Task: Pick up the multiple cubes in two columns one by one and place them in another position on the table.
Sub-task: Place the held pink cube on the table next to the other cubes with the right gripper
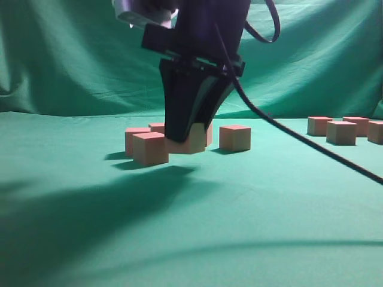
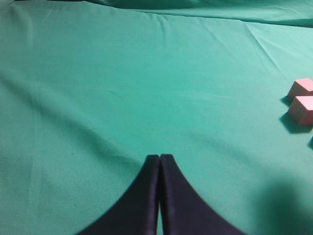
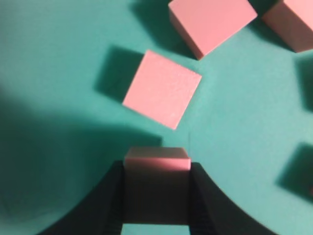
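My right gripper (image 1: 189,143) hangs over the left group of cubes and is shut on one cube (image 1: 196,144), low at the green table (image 1: 197,227); I cannot tell if the cube touches the cloth. In the right wrist view the held cube (image 3: 156,157) sits between the black jaws (image 3: 156,169), with loose cubes ahead (image 3: 162,89), (image 3: 211,22). Beside the held one stand other cubes (image 1: 149,148), (image 1: 234,137). My left gripper (image 2: 160,157) is shut and empty over bare cloth, with two cubes (image 2: 303,109) far to its right.
A second group of cubes (image 1: 341,132) stands at the far right. A black cable (image 1: 311,146) slants down from the arm to the right. A draped green backdrop (image 1: 72,54) closes the far side.
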